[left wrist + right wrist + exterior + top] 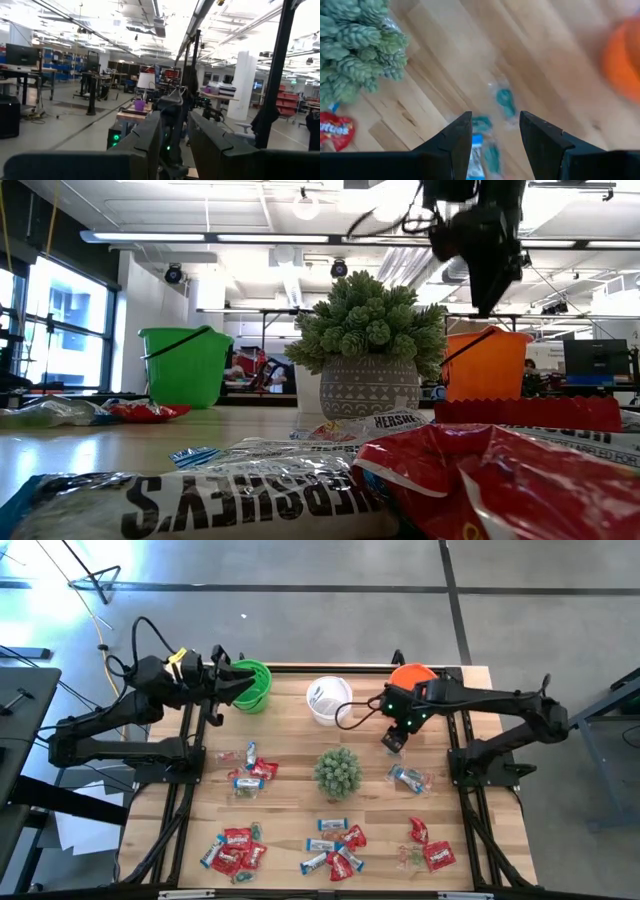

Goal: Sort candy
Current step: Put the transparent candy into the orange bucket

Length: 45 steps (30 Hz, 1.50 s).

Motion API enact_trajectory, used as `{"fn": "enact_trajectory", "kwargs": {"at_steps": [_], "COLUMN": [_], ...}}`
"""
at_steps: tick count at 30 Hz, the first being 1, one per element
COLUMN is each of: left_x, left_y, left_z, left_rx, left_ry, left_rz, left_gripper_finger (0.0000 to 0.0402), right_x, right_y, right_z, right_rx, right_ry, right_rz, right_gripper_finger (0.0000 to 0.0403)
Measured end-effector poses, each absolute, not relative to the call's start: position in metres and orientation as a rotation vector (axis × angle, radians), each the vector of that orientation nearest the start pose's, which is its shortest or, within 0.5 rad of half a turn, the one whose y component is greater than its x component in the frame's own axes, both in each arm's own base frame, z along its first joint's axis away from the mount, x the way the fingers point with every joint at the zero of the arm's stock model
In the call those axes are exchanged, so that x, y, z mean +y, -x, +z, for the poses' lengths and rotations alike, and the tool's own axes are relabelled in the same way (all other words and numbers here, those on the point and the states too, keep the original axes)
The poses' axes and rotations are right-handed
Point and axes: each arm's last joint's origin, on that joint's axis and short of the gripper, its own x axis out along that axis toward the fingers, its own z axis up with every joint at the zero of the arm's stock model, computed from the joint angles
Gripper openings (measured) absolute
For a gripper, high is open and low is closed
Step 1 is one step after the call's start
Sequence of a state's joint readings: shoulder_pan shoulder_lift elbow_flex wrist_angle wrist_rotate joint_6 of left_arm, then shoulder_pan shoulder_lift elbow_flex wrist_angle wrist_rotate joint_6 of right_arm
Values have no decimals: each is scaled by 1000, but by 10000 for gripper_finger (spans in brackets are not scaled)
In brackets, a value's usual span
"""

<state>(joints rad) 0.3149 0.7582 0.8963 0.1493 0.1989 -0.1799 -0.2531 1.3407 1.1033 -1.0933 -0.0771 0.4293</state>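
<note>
Candy in a blue-and-white wrapper lies on the table just to the right of the spiky plant, its long axis running roughly left to right in the high view. The right gripper hovers directly behind it, fingers apart and empty, by far the nearer. The left gripper waits far off at the green cup, fingers slightly apart and empty.

Three cups stand in a row along the table's far edge: one at the left, one in the middle, one at the right. A plant sits at the centre. Candy lies in clusters around it: left, right, and three along the near edge.
</note>
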Motion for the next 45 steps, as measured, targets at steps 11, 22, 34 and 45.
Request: {"fn": "enact_trajectory", "kwargs": {"at_steps": [11,22,34,45], "left_x": [43,41,40,41], "left_y": [-149,-143,-143,-143], "left_z": [404,407,407,406], "left_rx": [-268,-290,-289,-278], "left_ry": [94,61,89,92], "left_rz": [94,97,93,94], "left_gripper_finger": [82,82,82,82], "right_x": [-51,-51,-56,-56], "right_y": [-210,-204,-207,-206], "right_z": [186,158,159,159], "right_rx": [1318,1285,1266,1261], "right_ry": [-719,-522,-307,-386], "right_rz": [-487,-408,-358,-356], "right_gripper_finger": [160,160,160,160]}}
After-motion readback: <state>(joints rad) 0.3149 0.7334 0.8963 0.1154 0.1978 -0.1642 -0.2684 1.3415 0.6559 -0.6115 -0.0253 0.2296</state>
